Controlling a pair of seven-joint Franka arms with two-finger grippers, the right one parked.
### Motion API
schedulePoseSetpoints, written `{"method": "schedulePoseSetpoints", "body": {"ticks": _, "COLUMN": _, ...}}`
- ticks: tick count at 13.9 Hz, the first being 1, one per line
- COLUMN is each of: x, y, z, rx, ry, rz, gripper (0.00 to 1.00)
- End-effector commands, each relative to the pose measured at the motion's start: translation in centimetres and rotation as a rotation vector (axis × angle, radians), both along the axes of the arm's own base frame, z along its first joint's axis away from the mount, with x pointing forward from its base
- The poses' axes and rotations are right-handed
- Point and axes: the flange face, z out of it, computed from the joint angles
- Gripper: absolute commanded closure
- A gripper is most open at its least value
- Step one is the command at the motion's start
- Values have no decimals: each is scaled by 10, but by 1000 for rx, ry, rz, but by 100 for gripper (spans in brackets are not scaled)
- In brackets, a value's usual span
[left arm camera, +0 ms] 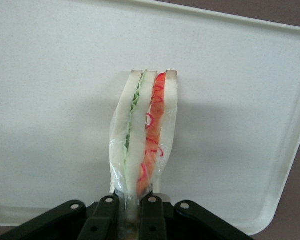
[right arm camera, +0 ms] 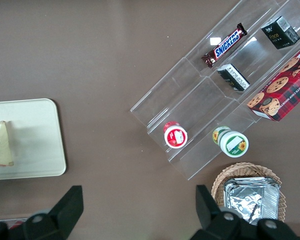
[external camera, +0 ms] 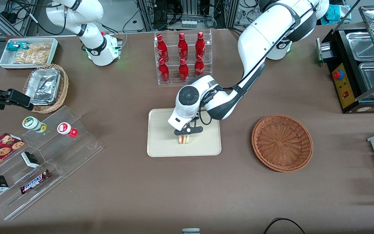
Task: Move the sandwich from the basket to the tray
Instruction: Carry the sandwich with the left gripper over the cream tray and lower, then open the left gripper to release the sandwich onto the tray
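The fingers (left arm camera: 106, 220) are closed narrow on the upper edge of the sandwich (external camera: 184, 138), and we see the gripper (external camera: 188, 131) standing directly over the tray (external camera: 161, 136). In the left wrist view the sandwich (left arm camera: 145, 135) hangs upright on its edge, with green and red-orange filling layers showing, and the bare tray (left arm camera: 50, 75) surface lies open around it out to the low rim. We place the sandwich near the middle of the tray, slightly toward the edge nearer the front camera. The basket (external camera: 282, 142) sits well apart from the tray toward the working arm's end of the table, with open brown table (external camera: 187, 195) between them. We count six red bottles (external camera: 182, 55) in a clear rack, farther from the front camera than the tray. On the clear stepped stand (external camera: 44, 162) toward the parked arm's end, one bar (external camera: 35, 182) reads "SNICKERS", and we count two capped cups (external camera: 49, 126) above it.
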Motion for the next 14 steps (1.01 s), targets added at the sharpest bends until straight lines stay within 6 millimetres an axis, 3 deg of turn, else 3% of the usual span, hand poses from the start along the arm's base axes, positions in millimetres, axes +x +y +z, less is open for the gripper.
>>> {"method": "schedulePoseSetpoints", "body": {"ticks": 1, "x": 0, "y": -10, "z": 1, "rx": 2, "ry": -25, "rz": 16, "gripper": 60}}
{"method": "schedulePoseSetpoints", "body": {"ticks": 2, "x": 0, "y": -10, "z": 2, "rx": 0, "ry": -32, "rz": 1, "gripper": 6}}
{"method": "schedulePoseSetpoints", "body": {"ticks": 3, "x": 1, "y": -9, "z": 6, "rx": 6, "ry": -42, "rz": 8, "gripper": 0}}
{"method": "schedulePoseSetpoints", "body": {"ticks": 5, "x": 6, "y": -5, "z": 18, "rx": 4, "ry": -52, "rz": 17, "gripper": 0}}
{"method": "schedulePoseSetpoints", "body": {"ticks": 8, "x": 5, "y": 6, "z": 75, "rx": 56, "ry": -78, "rz": 10, "gripper": 0}}
{"method": "schedulePoseSetpoints", "body": {"ticks": 11, "x": 17, "y": 43, "z": 124, "rx": 163, "ry": -110, "rz": 30, "gripper": 0}}
{"method": "schedulePoseSetpoints", "body": {"ticks": 14, "x": 37, "y": 96, "z": 140, "rx": 244, "ry": -56, "rz": 144, "gripper": 0}}
